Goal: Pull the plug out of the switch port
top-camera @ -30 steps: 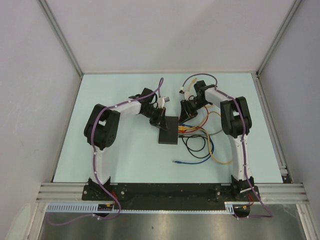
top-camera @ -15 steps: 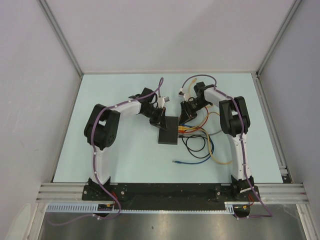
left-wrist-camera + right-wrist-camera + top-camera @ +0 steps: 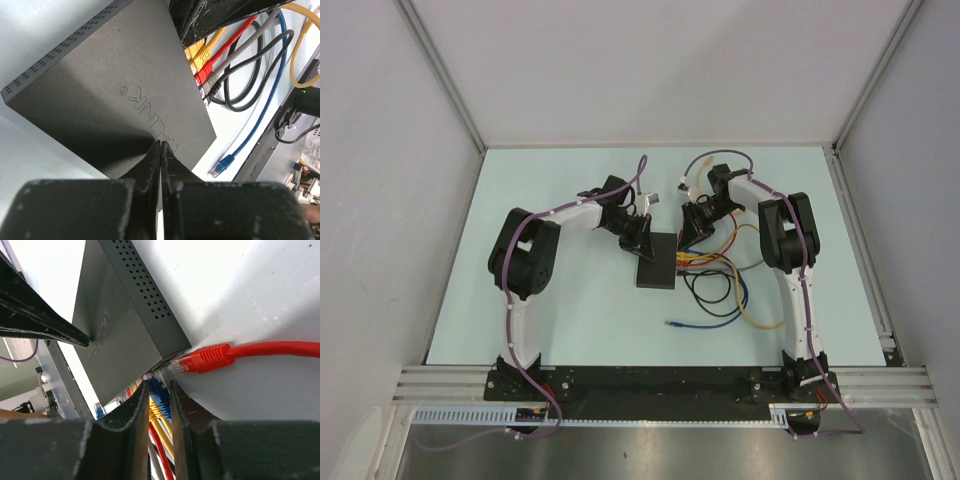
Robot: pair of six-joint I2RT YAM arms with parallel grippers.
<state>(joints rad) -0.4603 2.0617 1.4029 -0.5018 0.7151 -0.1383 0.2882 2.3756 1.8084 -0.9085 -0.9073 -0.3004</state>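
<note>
The switch (image 3: 658,268) is a flat matte-black box in the middle of the table; it also shows in the left wrist view (image 3: 115,95) and the right wrist view (image 3: 125,325). My left gripper (image 3: 642,243) (image 3: 160,143) is shut and empty, its tips resting on the switch's top near an edge. My right gripper (image 3: 686,238) (image 3: 159,387) is at the port side, its jaws closed on a blue plug (image 3: 161,392) right at the ports. A red plug (image 3: 205,359) lies on the table beside the switch's corner. Yellow, red and grey plugs (image 3: 202,60) sit in the ports.
Loose cables (image 3: 725,290) in black, blue, yellow and red coil on the table right of the switch. A free blue cable end (image 3: 672,325) (image 3: 221,165) lies near the front. White walls with metal rails enclose the table on three sides.
My right gripper has shifted slightly at the port side of the switch. The left gripper and the switch have stayed in place.
</note>
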